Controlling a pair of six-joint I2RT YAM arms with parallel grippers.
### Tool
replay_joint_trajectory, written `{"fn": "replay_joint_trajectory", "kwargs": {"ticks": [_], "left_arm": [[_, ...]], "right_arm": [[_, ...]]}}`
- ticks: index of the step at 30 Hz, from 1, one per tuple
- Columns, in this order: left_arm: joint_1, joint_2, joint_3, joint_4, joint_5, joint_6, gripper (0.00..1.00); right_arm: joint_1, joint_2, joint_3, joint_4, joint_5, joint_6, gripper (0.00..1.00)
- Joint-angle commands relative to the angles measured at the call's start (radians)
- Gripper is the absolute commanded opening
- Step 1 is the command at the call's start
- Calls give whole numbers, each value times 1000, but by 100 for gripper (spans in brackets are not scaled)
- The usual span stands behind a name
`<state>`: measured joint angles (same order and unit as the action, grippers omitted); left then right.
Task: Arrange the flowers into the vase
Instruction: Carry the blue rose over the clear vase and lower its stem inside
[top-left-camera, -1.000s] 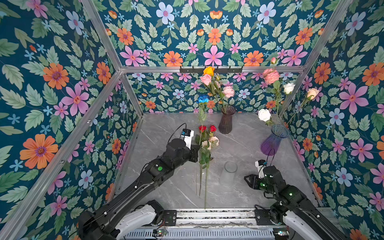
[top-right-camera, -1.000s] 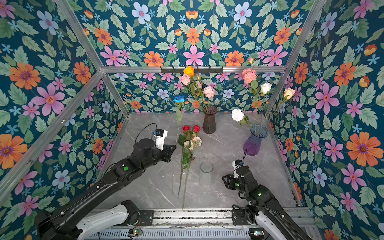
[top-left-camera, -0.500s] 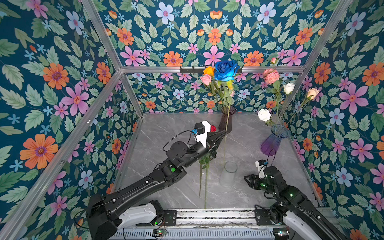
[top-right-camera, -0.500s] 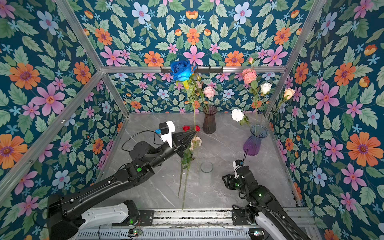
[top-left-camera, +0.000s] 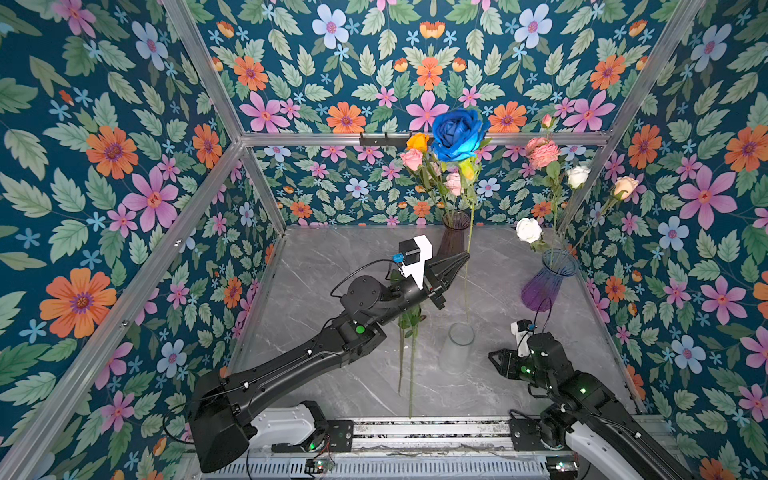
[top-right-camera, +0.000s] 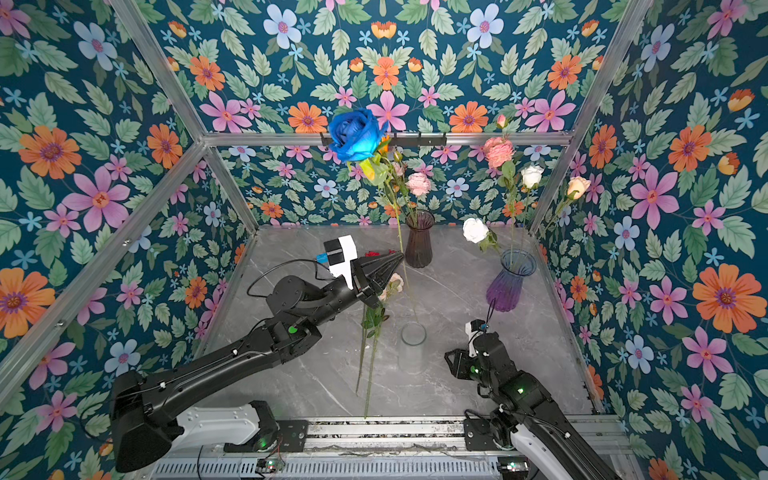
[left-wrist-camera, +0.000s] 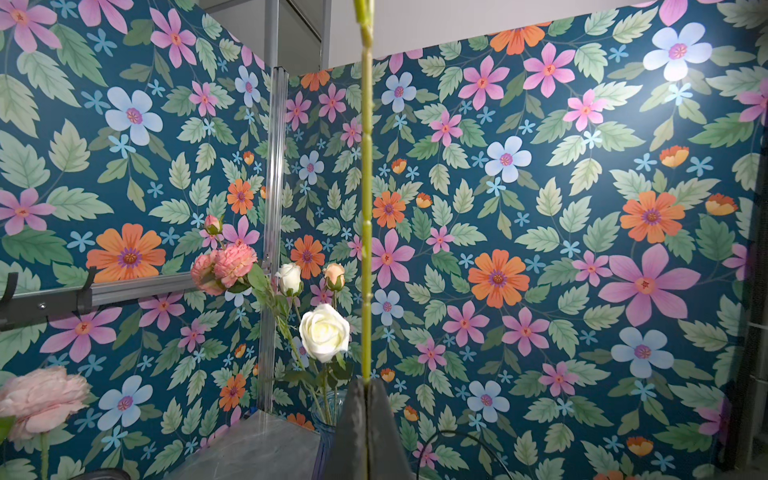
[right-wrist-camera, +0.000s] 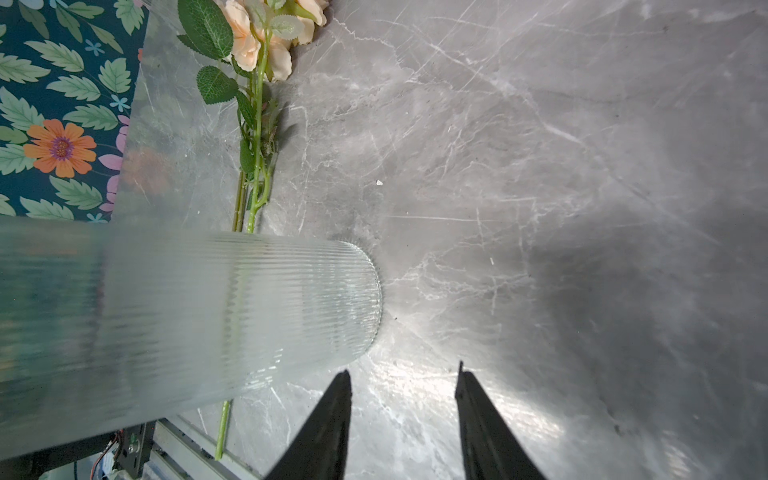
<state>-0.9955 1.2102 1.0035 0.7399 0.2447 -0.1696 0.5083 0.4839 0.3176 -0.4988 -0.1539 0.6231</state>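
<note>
While left gripper clasps the blue rose, right gripper stands open

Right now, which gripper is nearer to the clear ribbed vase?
Right. The right gripper sits low beside the clear ribbed vase, open, not touching; the left gripper is raised above it, shut on the blue rose stem.

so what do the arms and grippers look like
The left arm and right arm are matte black with white base housings and small green lights. The left gripper and right gripper have black, tapered, pointed fingers. A white camera mount with a thin black cable sits behind the left gripper.
</note>
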Motion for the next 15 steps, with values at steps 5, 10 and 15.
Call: {"fn": "replay_joint_trajectory", "kwargs": {"ticks": [5, 10, 15], "left_arm": [[-3, -76, -168, 55, -41, 4, 0], [-6, -71, -253, 75, -40, -41, 0], [-9, -64, -276, 11, -75, -87, 3]], "right_arm": [[0, 2, -1, 22, 3, -9, 43], [0, 13, 1, 23, 4, -9, 43], [0, 16, 0, 22, 11, -6, 43]]}}
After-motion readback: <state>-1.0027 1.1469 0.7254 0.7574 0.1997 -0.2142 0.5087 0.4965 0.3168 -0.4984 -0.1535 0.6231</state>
